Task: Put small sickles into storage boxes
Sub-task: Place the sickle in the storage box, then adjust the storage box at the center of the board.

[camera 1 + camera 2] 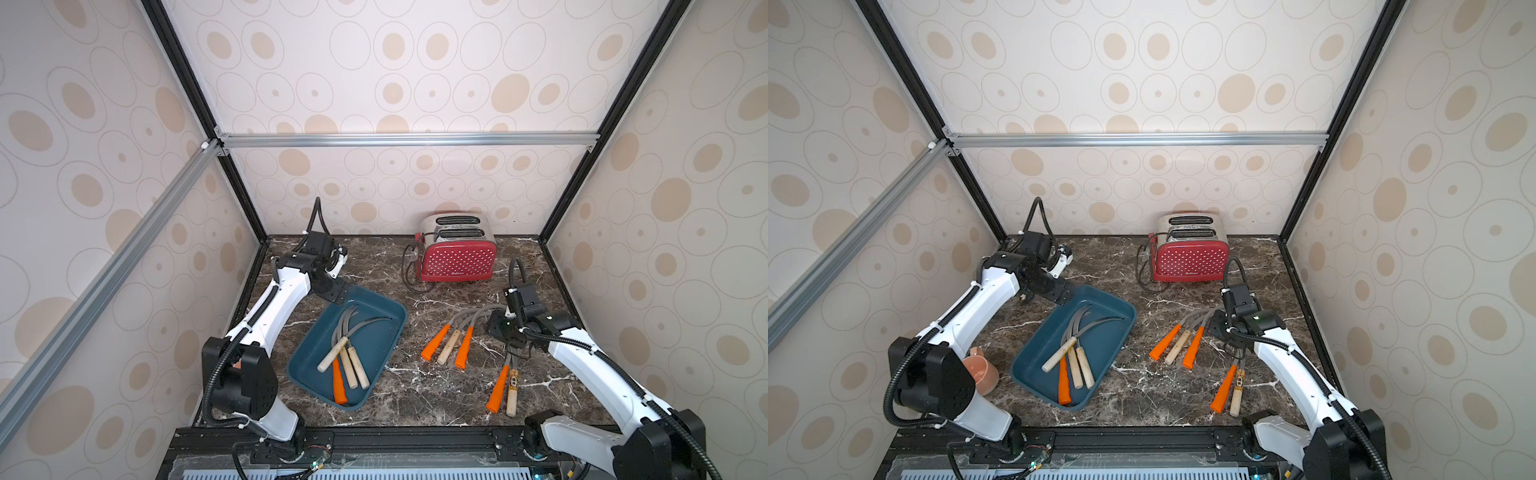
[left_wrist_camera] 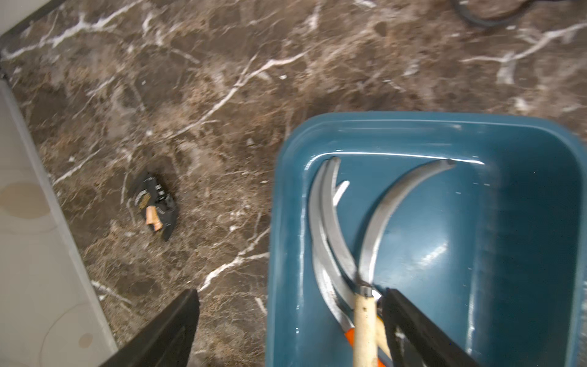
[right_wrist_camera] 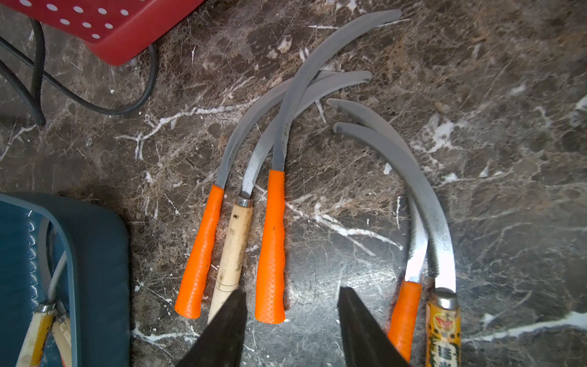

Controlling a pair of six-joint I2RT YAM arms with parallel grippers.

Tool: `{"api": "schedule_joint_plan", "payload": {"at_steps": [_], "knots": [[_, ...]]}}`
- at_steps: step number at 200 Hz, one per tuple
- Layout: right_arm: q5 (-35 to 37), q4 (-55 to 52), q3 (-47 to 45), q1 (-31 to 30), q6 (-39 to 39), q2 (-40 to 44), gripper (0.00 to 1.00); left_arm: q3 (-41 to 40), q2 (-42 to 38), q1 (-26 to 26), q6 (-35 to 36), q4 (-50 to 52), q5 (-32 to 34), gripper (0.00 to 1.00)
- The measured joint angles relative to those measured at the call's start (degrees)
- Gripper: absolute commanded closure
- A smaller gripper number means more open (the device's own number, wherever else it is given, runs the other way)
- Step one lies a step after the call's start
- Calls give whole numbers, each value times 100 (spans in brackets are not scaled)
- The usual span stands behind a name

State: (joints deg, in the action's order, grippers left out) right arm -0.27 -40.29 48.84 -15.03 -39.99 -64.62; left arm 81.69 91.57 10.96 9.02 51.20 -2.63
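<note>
Fetching step: four curved grey-bladed sickles (image 1: 347, 353) inside shallow teal-blue tray (image 1: 376, 345). Left gripper (image 2: 290, 295) parted, empty; right gripper (image 3: 292, 290) parted over orange-handled sickle (image 3: 271, 248). Next: lower, clamp handle.

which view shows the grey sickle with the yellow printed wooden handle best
Right wrist view: the yellow-labelled wooden-handled sickle is close, print and blade clear. Both top views show this sickle small. Left wrist view misses it.

Tray (image 1: 374, 345) sits left of centre on my table (image 1: 415, 395), four sickles (image 1: 347, 357) in it. Trio of sickles (image 1: 449, 347) lies right of it, on the table; a pair (image 1: 497, 392) lies nearer me. Toaster (image 1: 457, 257) stands behind the trio.
</note>
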Motion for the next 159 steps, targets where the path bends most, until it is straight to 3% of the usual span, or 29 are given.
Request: {"api": "schedule_joint_plan", "payload": {"at_steps": [55, 159], "knots": [[-85, -2, 2, 0, 68, -85, 51, -151, 693, -164, -57, 44, -24, 12], [-125, -52, 2, 0, 87, -87, 51, -166, 1373, -249, -192, -4, -442, 25]]}}
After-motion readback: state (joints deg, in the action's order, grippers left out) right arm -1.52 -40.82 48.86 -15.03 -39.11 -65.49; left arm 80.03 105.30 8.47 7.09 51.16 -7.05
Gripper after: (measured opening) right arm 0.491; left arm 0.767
